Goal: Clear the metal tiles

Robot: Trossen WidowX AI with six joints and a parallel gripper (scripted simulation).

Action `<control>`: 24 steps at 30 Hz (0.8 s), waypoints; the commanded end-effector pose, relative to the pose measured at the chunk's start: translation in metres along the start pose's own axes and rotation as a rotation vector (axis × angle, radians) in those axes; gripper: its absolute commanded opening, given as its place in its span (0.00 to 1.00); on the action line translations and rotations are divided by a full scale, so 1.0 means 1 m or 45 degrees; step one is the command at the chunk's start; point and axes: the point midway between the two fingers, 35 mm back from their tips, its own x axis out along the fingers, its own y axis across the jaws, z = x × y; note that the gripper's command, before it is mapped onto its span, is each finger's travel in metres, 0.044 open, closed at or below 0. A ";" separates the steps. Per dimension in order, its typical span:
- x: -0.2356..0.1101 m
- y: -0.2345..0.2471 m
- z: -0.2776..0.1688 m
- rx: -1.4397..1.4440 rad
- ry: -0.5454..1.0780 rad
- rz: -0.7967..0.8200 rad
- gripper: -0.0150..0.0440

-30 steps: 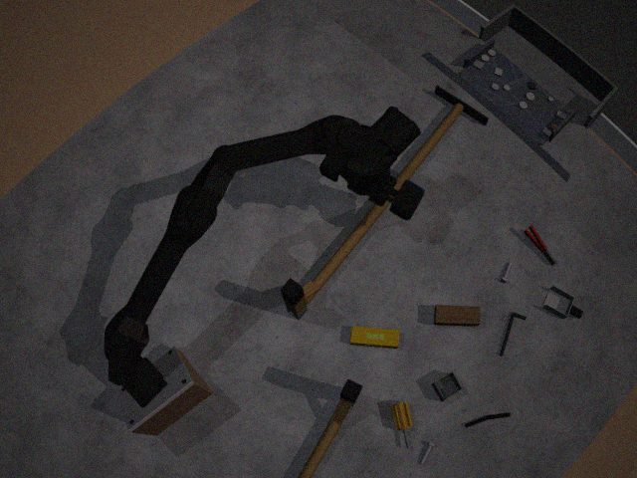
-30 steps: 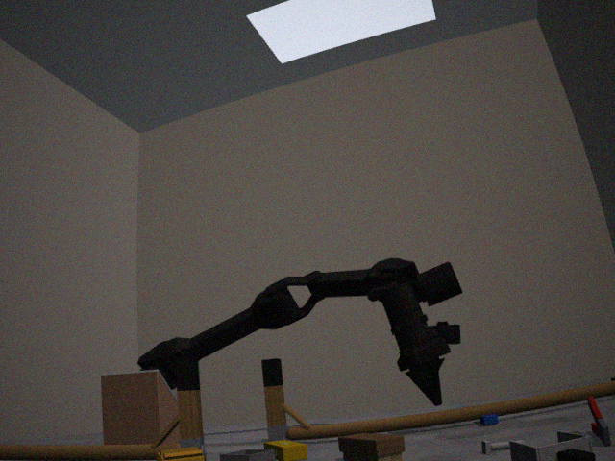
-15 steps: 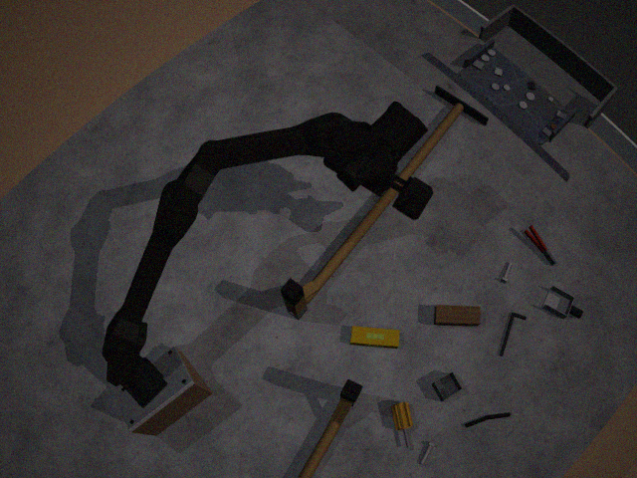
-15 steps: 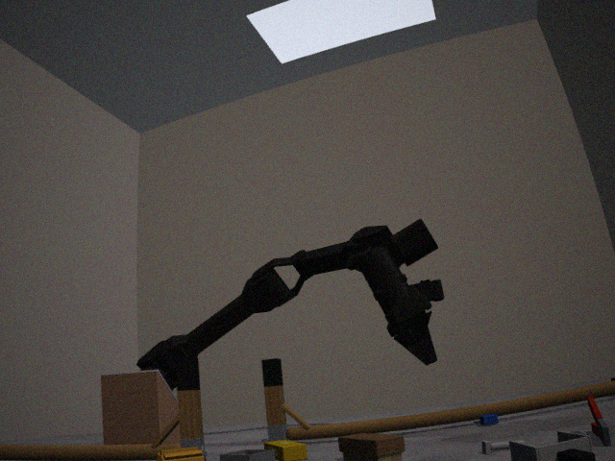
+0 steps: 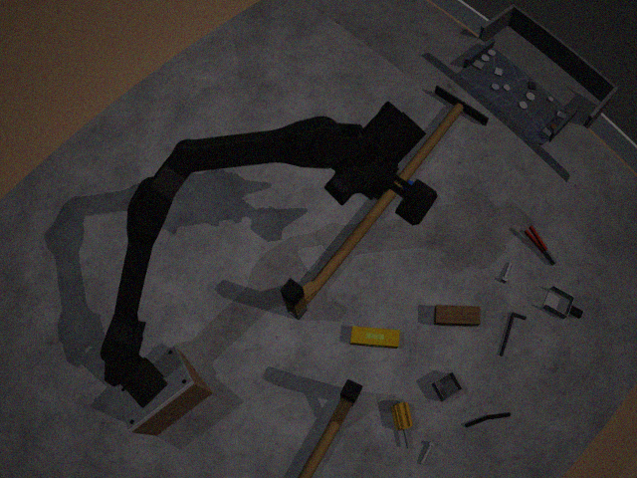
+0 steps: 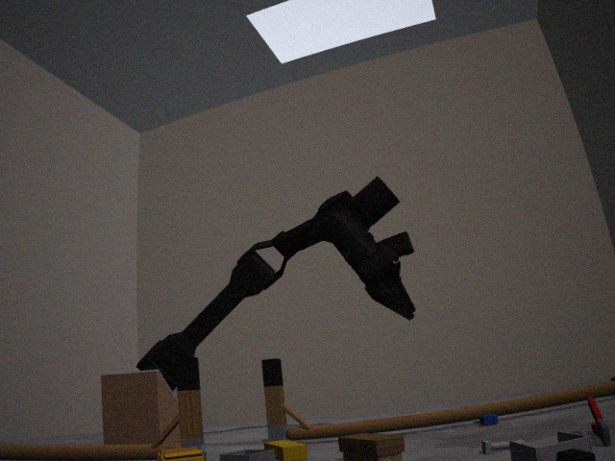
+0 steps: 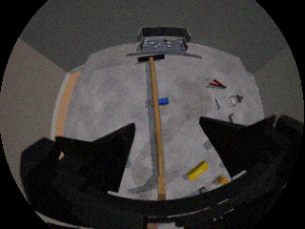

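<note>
Overhead, my gripper point(image 5: 396, 191) hangs wide, grasping nothing, above scraper point(image 5: 380, 203) lying flat on table point(image 5: 257, 93); blade beside plate point(image 5: 520, 111), tiles point(image 5: 523, 104) swept into box point(image 5: 565, 49) beyond, likely moving away after letting go.

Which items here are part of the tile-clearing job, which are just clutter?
Job: long scraper lying on the table, steel bench plate, metal tiles in the catch box, open gripper above.

Clutter: yellow block, brown block, red-handled tool, hex key, second wooden-handled tool.
</note>
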 end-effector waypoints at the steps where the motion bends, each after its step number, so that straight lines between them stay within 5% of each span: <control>1: -0.024 -0.003 0.002 0.023 -0.062 -0.001 1.00; 24: -0.141 -0.014 -0.010 0.101 -0.371 -0.032 1.00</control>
